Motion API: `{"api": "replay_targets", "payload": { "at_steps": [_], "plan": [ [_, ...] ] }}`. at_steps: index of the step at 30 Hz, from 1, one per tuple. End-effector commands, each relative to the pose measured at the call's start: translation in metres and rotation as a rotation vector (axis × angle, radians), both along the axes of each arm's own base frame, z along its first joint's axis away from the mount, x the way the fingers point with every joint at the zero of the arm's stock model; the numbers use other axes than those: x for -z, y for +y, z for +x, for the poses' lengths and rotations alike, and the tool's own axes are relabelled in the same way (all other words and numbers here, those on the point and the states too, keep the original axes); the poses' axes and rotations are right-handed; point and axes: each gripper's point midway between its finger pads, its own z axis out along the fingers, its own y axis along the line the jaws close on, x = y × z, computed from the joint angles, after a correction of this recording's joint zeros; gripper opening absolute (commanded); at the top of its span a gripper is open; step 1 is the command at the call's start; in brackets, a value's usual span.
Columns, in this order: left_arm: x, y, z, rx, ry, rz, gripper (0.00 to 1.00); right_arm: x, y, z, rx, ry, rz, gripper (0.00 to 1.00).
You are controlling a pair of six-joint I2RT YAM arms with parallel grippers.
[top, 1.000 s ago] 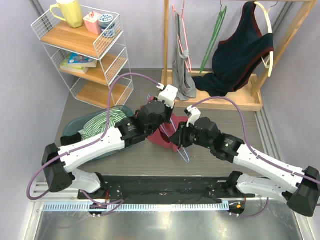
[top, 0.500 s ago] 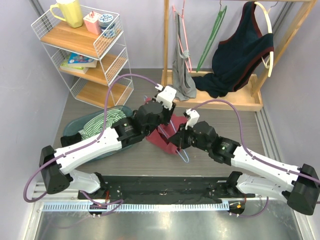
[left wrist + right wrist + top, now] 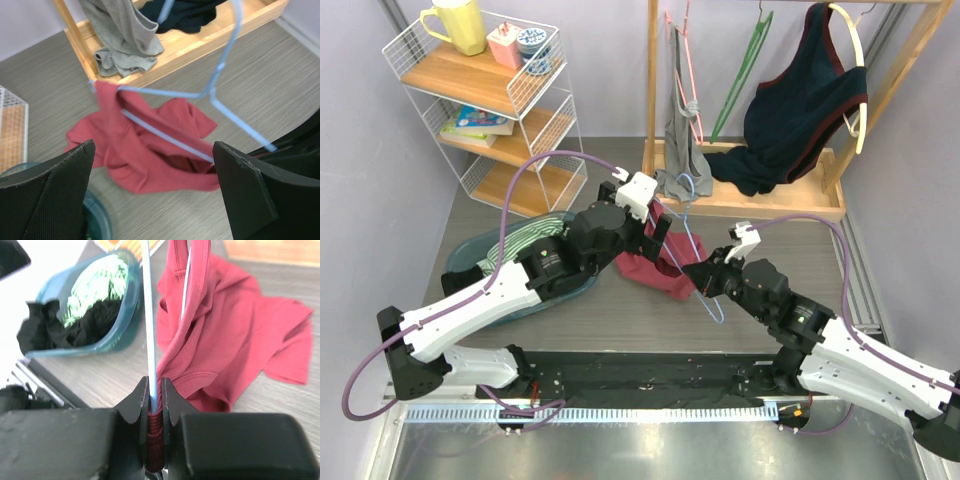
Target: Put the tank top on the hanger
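The maroon tank top (image 3: 648,268) lies crumpled on the floor with one strap draped over the light-blue hanger (image 3: 693,236). The hanger stands tilted, its hook up near the wooden rack. My right gripper (image 3: 704,279) is shut on the hanger's lower wire, with a fold of the tank top pinched in beside it. The right wrist view shows the wire (image 3: 149,315) and the red fabric (image 3: 230,340) running out of the closed right gripper (image 3: 156,390). My left gripper (image 3: 656,228) hangs open just above the tank top (image 3: 145,160), holding nothing. Its fingers (image 3: 50,200) stand wide apart, and the hanger (image 3: 216,95) crosses the view beyond them.
A teal basin (image 3: 480,250) with green striped cloth sits at the left, under my left arm. A white wire shelf (image 3: 510,110) stands at the back left. The wooden rack (image 3: 760,205) holds a grey garment (image 3: 685,150), a navy garment (image 3: 800,110), and pink and green hangers.
My left gripper has opened, let go of the tank top and drawn back up and left. My right gripper has carried the hanger and fabric rightward, and the hanger now stands more upright.
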Motion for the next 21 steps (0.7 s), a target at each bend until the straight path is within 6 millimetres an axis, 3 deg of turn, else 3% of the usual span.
{"api": "replay_targets", "payload": {
  "at_steps": [1,10,14,21],
  "plan": [
    [-0.019,0.026,0.003,-0.055,-0.073,0.054,1.0,-0.028,-0.025,0.008,0.115,-0.105,0.07,0.01],
    [-0.018,0.081,0.034,-0.308,-0.138,0.083,1.0,-0.042,-0.067,0.008,0.259,-0.124,0.029,0.01],
    [0.001,0.091,0.051,-0.306,-0.007,-0.008,1.0,-0.051,-0.086,0.007,0.323,-0.126,-0.013,0.01],
    [0.011,0.104,0.063,-0.331,0.06,-0.091,1.0,-0.079,-0.123,0.002,0.43,-0.185,-0.016,0.01]
  ]
}}
